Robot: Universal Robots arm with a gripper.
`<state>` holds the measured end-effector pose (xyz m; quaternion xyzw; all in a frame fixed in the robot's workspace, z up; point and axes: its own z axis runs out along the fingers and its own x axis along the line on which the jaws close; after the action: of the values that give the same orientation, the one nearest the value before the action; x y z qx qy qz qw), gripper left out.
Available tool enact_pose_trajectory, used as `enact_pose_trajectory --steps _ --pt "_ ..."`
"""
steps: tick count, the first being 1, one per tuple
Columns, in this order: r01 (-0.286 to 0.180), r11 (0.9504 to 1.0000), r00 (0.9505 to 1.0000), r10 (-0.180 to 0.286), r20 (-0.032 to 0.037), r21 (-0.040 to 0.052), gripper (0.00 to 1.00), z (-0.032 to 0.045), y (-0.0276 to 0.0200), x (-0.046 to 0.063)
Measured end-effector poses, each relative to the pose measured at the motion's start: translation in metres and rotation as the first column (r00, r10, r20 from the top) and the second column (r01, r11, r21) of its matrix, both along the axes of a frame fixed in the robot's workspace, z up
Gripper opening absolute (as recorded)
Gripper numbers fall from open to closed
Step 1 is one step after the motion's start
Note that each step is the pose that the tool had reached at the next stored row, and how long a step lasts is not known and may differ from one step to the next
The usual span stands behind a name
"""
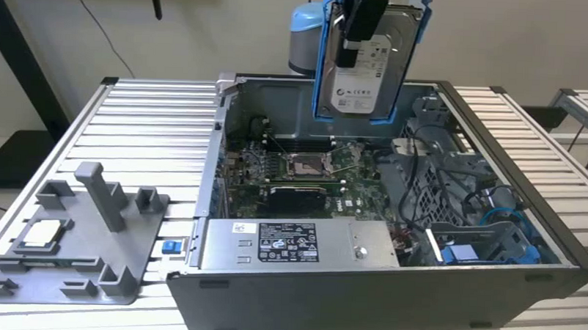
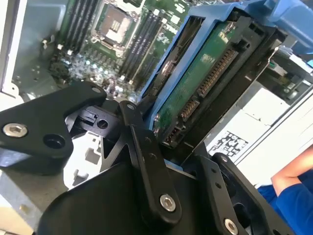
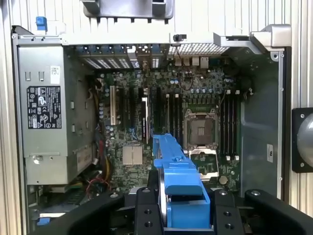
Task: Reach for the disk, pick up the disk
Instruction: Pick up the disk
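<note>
A robot arm's black gripper [image 1: 356,24] holds the disk [image 1: 368,72] upright in the air above an open computer case [image 1: 388,286], its fingers clamped on the drive's upper end in the exterior view. The disk, a silver hard drive with a white label and a bright blue frame along its edges, hangs clear of the case, over the rear part of the motherboard [image 1: 304,173] with its bare processor socket [image 1: 306,164]. In the second wrist view the gripper [image 2: 161,147] closes its black linkage fingers [image 2: 146,161] against the disk [image 2: 205,83], whose green circuit board and connector edge face the camera; a blue sleeve [image 2: 288,196] shows at the edge of that picture. In the first wrist view the blue frame of the disk [image 3: 178,186] rises between the gripper's [image 3: 183,215] fingers, with the motherboard [image 3: 171,112] spread below and the silver power supply [image 3: 49,112] to one side inside the case [image 3: 264,122]. On the slatted metal table [image 1: 149,123], at the exterior view's left of the case, lies a grey plastic stand [image 1: 71,238] with upright posts, and a small square pale chip [image 1: 42,233] rests on it.
</note>
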<state>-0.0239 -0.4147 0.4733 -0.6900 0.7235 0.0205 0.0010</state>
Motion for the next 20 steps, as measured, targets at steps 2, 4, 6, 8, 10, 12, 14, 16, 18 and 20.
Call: enact_pose_trajectory --steps 2,4,6,8,10,12,14,16,18,20 --pt "0.0 1.0 1.0 0.0 -0.0001 0.0 0.0 0.0 -0.0068 0.001" --pt "0.0 1.0 1.0 0.0 -0.0002 0.0 0.0 -0.0001 -0.0135 0.003" --pt "0.0 1.0 1.0 0.0 -0.0002 0.0 0.0 -0.0001 -0.0204 0.004" --pt "0.0 1.0 1.0 0.0 -0.0003 -0.0001 0.0 -0.0001 -0.0273 0.005" --pt "0.0 1.0 1.0 0.0 -0.0003 0.0 0.0 -0.0002 -0.0347 0.006" --pt "0.0 1.0 1.0 0.0 -0.0003 0.0 0.0 -0.0003 -0.0417 0.006" --pt "0.0 1.0 1.0 0.0 -0.0003 -0.0001 0.0 -0.0003 -0.0489 0.007" --pt "0.0 1.0 1.0 0.0 -0.0003 -0.0001 0.0 -0.0004 -0.0564 0.008" --pt "0.0 1.0 1.0 0.0 -0.0003 -0.0001 0.0 -0.0005 -0.0641 0.008" --pt "0.0 1.0 1.0 0.0 -0.0003 0.0 0.0 -0.0006 -0.0719 0.008"
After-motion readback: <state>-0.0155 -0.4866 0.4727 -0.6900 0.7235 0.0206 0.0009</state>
